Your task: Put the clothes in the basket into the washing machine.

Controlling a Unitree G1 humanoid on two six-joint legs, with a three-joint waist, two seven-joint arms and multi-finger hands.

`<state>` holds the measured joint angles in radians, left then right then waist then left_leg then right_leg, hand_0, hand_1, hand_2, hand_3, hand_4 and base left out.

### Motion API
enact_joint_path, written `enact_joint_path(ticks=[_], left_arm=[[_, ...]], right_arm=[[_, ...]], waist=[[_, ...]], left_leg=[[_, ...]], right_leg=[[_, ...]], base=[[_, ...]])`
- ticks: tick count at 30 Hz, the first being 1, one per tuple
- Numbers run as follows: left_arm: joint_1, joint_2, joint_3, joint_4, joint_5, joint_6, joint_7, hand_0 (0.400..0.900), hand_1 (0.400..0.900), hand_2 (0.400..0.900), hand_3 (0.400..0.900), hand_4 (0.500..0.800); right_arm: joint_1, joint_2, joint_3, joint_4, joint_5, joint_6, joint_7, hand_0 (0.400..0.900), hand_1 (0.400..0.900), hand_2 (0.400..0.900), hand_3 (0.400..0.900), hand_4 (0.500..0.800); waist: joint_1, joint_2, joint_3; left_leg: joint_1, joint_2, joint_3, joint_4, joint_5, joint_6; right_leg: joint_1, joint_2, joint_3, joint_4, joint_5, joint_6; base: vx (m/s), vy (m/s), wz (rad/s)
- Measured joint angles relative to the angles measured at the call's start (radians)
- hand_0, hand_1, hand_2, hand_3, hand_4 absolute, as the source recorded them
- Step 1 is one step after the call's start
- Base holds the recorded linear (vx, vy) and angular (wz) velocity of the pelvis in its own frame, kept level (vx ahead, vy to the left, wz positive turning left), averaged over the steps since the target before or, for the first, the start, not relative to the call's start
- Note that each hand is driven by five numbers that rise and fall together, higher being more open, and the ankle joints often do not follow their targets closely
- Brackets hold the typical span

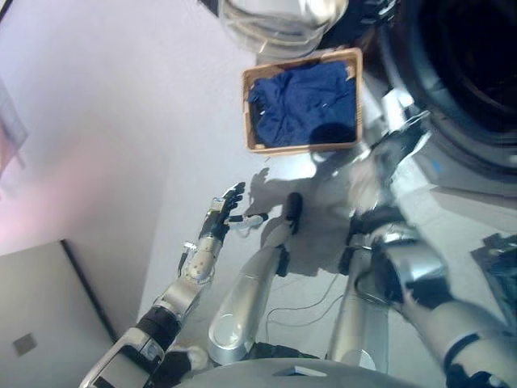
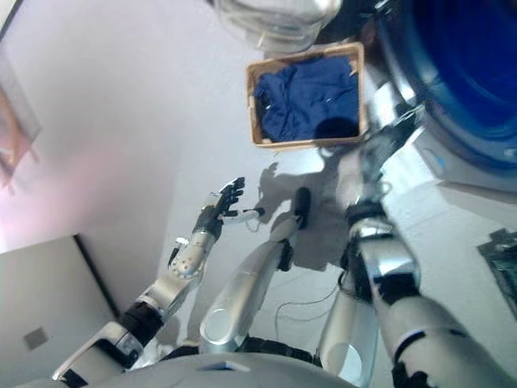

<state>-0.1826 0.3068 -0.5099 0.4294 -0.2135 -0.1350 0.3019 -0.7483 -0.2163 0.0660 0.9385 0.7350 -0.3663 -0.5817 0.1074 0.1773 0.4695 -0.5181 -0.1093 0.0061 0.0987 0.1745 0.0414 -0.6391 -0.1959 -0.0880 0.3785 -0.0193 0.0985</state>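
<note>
A tan wicker basket stands on the pale floor at the top middle and holds crumpled dark blue clothes. The washing machine is at the top right with its dark round drum opening facing the basket. Its glass door hangs open just beyond the basket. My left hand is open and empty, held above the floor short of the basket's near left corner. My right hand is raised beside the basket's near right corner, in front of the machine, with its fingers stretched out and holding nothing.
A grey panel with a dark edge sits at the lower left. A dark object lies on the floor at the right edge. Pale floor spreads to the left of the basket.
</note>
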Motion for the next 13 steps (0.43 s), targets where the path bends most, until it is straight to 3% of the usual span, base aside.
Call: enact_joint_path(ticks=[2, 5, 10, 13], left_arm=[[0.007, -0.001, 0.016, 0.033, 0.004, -0.001, -0.013, 0.900, 0.900, 0.900, 0.900, 0.800], [0.030, -0.001, 0.050, 0.082, 0.021, -0.001, -0.032, 0.900, 0.900, 0.900, 0.900, 0.800], [0.055, -0.004, 0.095, 0.184, 0.054, 0.000, -0.087, 0.900, 0.900, 0.900, 0.900, 0.800], [0.113, 0.005, 0.129, 0.184, 0.067, 0.001, -0.137, 0.900, 0.900, 0.900, 0.900, 0.800]], right_arm=[[0.120, 0.019, 0.024, 0.072, -0.070, 0.074, 0.089, 0.900, 0.900, 0.900, 0.900, 0.800], [0.286, 0.002, 0.014, 0.184, -0.123, 0.148, 0.157, 0.900, 0.900, 0.900, 0.900, 0.800], [0.428, -0.096, -0.015, 0.366, -0.338, 0.231, 0.219, 0.900, 0.900, 0.900, 0.900, 0.800], [0.497, -0.129, -0.102, 0.444, -0.423, 0.248, 0.242, 0.900, 0.900, 0.900, 0.900, 0.800]], waist=[[-0.011, -0.046, -0.004], [-0.029, -0.105, -0.027], [-0.037, -0.130, -0.068], [-0.038, -0.143, -0.131]], left_leg=[[0.051, 0.012, 0.002, -0.002, -0.010, -0.004], [0.116, 0.028, -0.001, -0.011, -0.028, -0.009], [0.221, 0.040, -0.030, -0.059, -0.029, -0.010], [0.268, 0.045, -0.045, -0.098, -0.027, -0.012]], right_leg=[[0.065, 0.013, -0.004, -0.034, 0.005, -0.006], [0.153, 0.028, -0.009, -0.096, 0.017, -0.012], [0.300, 0.039, -0.056, -0.212, 0.056, -0.003], [0.360, 0.047, -0.074, -0.260, 0.060, -0.003]], base=[[0.10, -0.062, -0.04], [0.10, -0.052, 0.05], [0.09, -0.038, 0.17], [0.09, -0.035, 0.11]])
